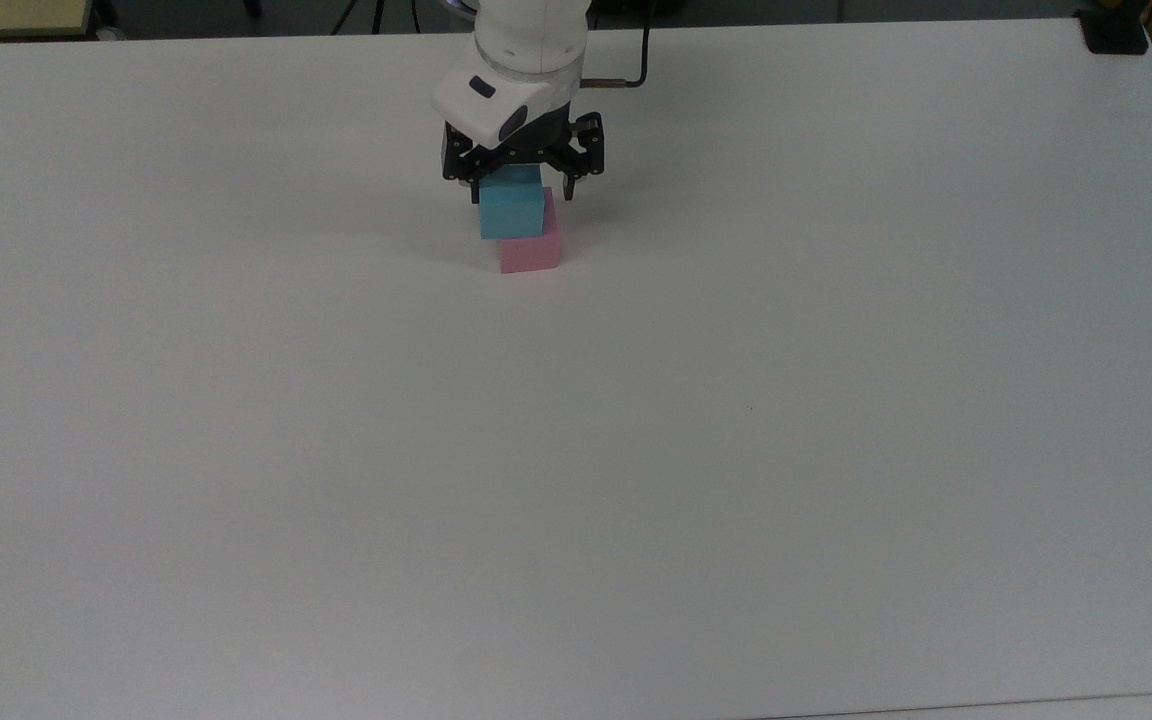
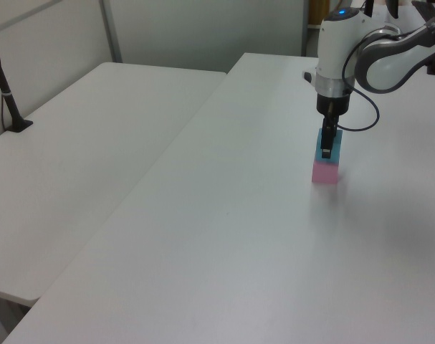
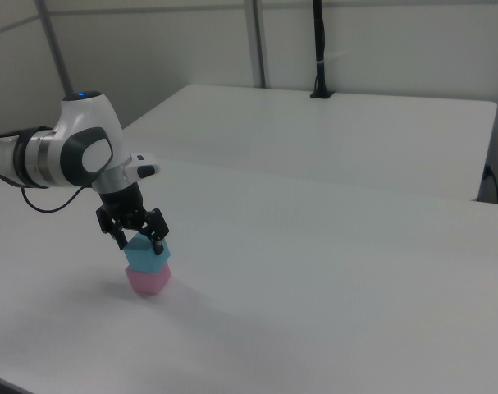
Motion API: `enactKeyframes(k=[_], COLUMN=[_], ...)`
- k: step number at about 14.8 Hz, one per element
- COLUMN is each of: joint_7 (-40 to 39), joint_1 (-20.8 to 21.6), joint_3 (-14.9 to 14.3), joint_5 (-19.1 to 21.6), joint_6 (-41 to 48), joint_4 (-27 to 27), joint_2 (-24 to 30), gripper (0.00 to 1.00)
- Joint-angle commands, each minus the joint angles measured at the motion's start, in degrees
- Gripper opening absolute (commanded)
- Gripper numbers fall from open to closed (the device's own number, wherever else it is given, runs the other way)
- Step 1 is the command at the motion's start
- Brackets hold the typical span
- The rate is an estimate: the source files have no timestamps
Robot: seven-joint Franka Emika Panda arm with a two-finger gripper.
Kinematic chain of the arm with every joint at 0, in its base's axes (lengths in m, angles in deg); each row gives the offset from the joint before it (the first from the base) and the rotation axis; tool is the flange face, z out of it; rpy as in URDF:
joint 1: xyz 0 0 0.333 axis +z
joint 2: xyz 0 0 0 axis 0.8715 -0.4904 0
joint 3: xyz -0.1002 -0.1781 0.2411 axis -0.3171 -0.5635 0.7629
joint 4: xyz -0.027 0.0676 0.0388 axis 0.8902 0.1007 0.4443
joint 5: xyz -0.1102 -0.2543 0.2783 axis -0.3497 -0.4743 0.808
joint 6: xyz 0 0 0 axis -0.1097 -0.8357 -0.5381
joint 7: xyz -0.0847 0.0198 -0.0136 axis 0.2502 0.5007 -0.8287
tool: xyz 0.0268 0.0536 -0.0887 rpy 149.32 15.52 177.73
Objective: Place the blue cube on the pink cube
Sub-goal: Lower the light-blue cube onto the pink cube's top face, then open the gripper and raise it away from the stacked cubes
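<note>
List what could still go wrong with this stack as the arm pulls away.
1. The blue cube sits off-centre on the pink cube, overhanging toward the top view's left, so a nudge might tip it.
2. The gripper is open, but its fingers flank the blue cube closely; any sideways drift while rising could drag it off.
3. The pink cube rests loose on the table, so a bump may slide the whole stack.

1. A broad white table point(image 1: 636, 480) spreads across the room, its matte top evenly lit.
2. A second white table point(image 2: 81, 150) stands just beside it, a narrow seam between them.
3. Pale grey partition walls point(image 3: 380, 49) with vertical posts close off the back.
4. A black pole point(image 3: 318, 49) rises from the second table's far edge.
</note>
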Motion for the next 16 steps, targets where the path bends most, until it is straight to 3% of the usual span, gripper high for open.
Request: enactKeyframes(k=[1, 11, 16], joint_7=[0.29, -2.17, -2.17], joint_1=[0.88, 0.09, -0.35], joint_3=[-0.61, -1.14, -1.22], joint_5=[0.57, 0.48, 0.48], joint_6=[0.84, 15.33, 27.8], joint_4=[-0.37, 7.44, 19.99], joint_2=[1.05, 5.18, 5.45], gripper=[1.0, 1.0, 1.0])
